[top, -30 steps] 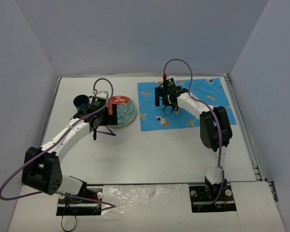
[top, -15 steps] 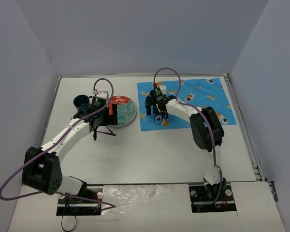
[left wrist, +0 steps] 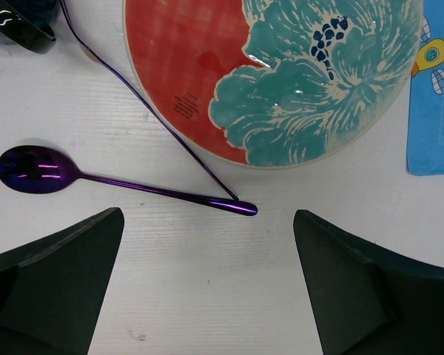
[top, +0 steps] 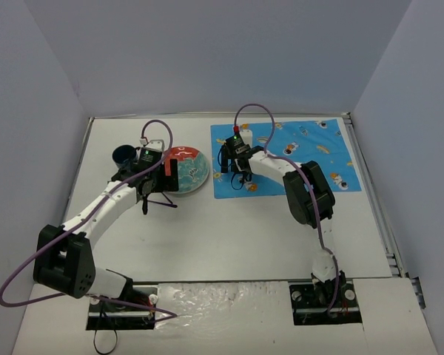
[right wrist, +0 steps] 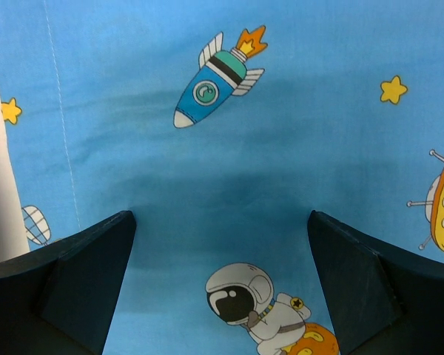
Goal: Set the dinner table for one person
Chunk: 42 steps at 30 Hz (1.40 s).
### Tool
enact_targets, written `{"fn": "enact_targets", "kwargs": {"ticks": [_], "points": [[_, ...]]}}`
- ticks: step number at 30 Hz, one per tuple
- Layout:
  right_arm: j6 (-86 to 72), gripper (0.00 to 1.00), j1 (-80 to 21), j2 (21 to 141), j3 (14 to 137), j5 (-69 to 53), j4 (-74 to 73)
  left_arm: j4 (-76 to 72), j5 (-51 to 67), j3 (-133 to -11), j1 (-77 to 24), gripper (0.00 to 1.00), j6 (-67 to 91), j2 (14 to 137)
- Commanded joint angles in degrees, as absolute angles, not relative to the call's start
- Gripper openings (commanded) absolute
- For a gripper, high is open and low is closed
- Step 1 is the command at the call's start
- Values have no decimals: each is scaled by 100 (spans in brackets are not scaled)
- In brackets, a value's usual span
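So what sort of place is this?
Probably a robot test cell, not a dining room: plain grey partition walls box in a matte white tabletop with metal edge rails, and both arm bases bolted at its near edge.

Round plate (left wrist: pixel 296 81), red with teal floral print, just left of blue cartoon-print mat (top: pixel 333 148). Purple spoon (left wrist: pixel 126 186) lies beside plate rim. Its handle tip meets thin purple utensil handle (left wrist: pixel 148 103). Dark blue cup (top: pixel 123 155) left of plate.
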<state>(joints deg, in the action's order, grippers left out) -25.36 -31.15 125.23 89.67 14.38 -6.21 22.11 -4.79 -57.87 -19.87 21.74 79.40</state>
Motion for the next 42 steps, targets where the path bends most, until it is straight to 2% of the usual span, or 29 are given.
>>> {"fn": "enact_targets", "kwargs": {"ticks": [1,27,33,42], "points": [[-2566,99,-3067,12774,9181,1713,-773,2102,-554,-6101,-1880,97,2268,7752],[-2407,99,-2911,13574,10210,1487,-889,2118,-482,-6117,-1740,97,2303,7768],[-2069,99,-2909,13354,10502,1252,-898,2122,-459,-6114,-1723,97,2319,7713],[-1901,99,-2997,12110,10608,572,-878,2469,-367,-6475,-1723,97,2436,7506]]}}
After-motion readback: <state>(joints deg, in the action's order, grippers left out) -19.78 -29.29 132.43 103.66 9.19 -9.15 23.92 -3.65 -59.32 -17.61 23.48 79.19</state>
